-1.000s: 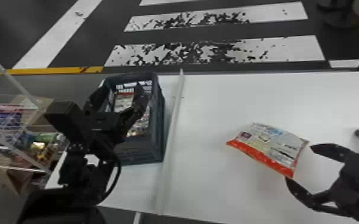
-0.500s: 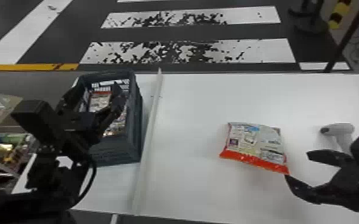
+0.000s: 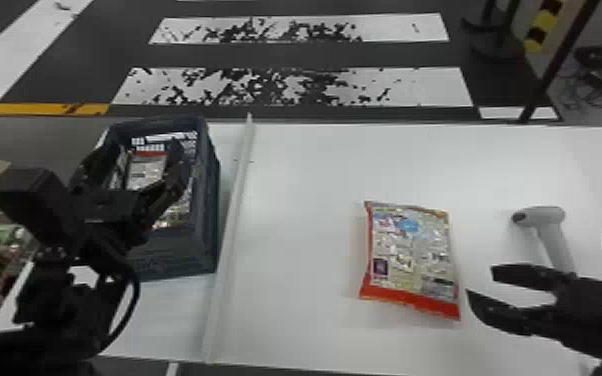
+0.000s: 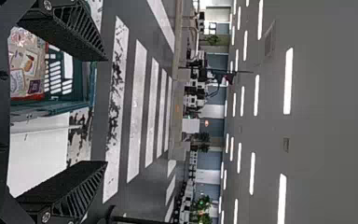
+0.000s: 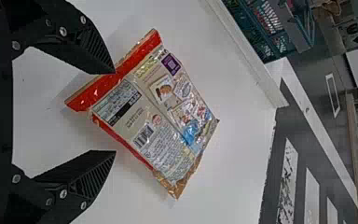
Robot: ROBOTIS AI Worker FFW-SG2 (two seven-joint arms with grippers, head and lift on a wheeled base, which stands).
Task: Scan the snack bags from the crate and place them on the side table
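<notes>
In the right wrist view, a snack bag is laid on the surface by the empty, wide-spread right gripper. In the head view, the empty left gripper is parted by the crate; the snack bag should likely be grasped next.

We cannot count the bags in the crate, partly hidden behind the left tool. The right tool covers the lower handle of the scanner; the head view's right edge crops its arm. Small print on the loose bag blurs for us.
</notes>
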